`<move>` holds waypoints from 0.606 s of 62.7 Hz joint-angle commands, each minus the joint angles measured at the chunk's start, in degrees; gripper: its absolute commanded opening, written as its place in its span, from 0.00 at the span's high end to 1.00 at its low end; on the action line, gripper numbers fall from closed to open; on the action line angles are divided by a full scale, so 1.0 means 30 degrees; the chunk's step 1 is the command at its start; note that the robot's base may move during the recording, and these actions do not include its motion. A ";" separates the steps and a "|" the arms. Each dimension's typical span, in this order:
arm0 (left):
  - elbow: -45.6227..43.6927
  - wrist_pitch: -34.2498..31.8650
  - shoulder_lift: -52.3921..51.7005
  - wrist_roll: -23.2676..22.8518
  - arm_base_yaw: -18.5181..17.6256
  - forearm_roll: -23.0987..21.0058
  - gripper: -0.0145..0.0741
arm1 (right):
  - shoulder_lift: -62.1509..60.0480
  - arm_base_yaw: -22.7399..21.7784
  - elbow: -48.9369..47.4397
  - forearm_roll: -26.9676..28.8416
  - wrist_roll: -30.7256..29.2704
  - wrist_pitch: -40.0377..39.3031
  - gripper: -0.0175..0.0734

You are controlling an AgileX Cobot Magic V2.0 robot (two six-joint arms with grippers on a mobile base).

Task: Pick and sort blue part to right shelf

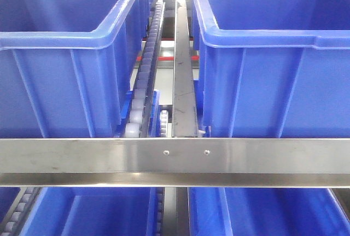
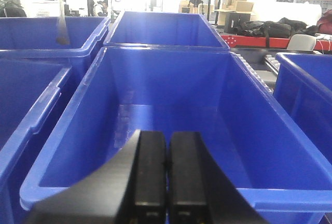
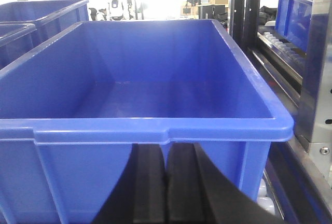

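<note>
Blue part not visible in any view; direction from jaws, long axis, nearer arm: cannot tell. Left gripper [image 2: 166, 175] clenched, empty, above bin [image 2: 155, 53]. Right gripper [image 3: 166, 182] clenched, empty, before tote [image 3: 155, 125].

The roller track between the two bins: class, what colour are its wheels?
White; the roller track shows best in the front view.
</note>
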 commanded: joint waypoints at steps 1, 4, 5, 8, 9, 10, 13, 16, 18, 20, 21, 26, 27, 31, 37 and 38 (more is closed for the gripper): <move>-0.0560 -0.1431 0.0157 -0.0088 0.0003 -0.0254 0.69 | -0.0454 -0.0128 -0.0381 -0.0227 0.0012 -0.1747 0.74; -0.0560 -0.1431 0.0157 -0.0088 0.0003 -0.0254 0.69 | -0.0454 -0.0128 -0.0381 -0.0227 0.0012 -0.1811 0.74; -0.0560 -0.1431 0.0157 -0.0088 0.0003 -0.0254 0.69 | -0.0454 -0.0128 -0.0381 -0.0227 0.0012 -0.1811 0.74; -0.0560 -0.1431 0.0157 -0.0088 0.0003 -0.0254 0.69 | -0.0454 -0.0128 -0.0381 -0.0227 0.0012 -0.1811 0.74; -0.0560 -0.1431 0.0157 -0.0088 0.0003 -0.0254 0.69 | -0.0454 -0.0128 -0.0381 -0.0227 0.0012 -0.1811 0.74; -0.0560 -0.1431 0.0157 -0.0088 0.0003 -0.0254 0.69 | -0.0454 -0.0128 -0.0381 -0.0227 0.0012 -0.1811 0.74; -0.0560 -0.1431 0.0157 -0.0088 0.0003 -0.0254 0.69 | -0.0454 -0.0128 -0.0381 -0.0227 0.0012 -0.1811 0.74; -0.0560 -0.1431 0.0157 -0.0088 0.0003 -0.0254 0.69 | -0.0454 -0.0128 -0.0381 -0.0227 0.0012 -0.1811 0.74; -0.0560 -0.1431 0.0157 -0.0088 0.0003 -0.0254 0.69 | -0.0454 -0.0128 -0.0381 -0.0227 0.0012 -0.1811 0.74; -0.0560 -0.1431 0.0157 -0.0088 0.0003 -0.0254 0.69 | -0.0454 -0.0128 -0.0381 -0.0227 0.0012 -0.1811 0.74; -0.0560 -0.1431 0.0157 -0.0088 0.0003 -0.0254 0.69 | -0.0454 -0.0128 -0.0381 -0.0227 0.0012 -0.1811 0.74; -0.0560 -0.1431 0.0157 -0.0088 0.0003 -0.0254 0.69 | -0.0454 -0.0128 -0.0381 -0.0227 0.0012 -0.1811 0.74; -0.0560 -0.1431 0.0157 -0.0088 0.0003 -0.0254 0.69 | -0.0454 -0.0128 -0.0381 -0.0227 0.0012 -0.1811 0.74; -0.0560 -0.1431 0.0157 -0.0088 0.0003 -0.0254 0.69 | -0.0454 -0.0128 -0.0381 -0.0227 0.0012 -0.1811 0.74; -0.0560 -0.1431 0.0157 -0.0088 0.0003 -0.0254 0.69 | -0.0454 -0.0128 -0.0381 -0.0227 0.0012 -0.1811 0.74; -0.0560 -0.1431 0.0157 -0.0088 0.0003 -0.0254 0.69 | -0.0454 -0.0128 -0.0381 -0.0227 0.0012 -0.1811 0.74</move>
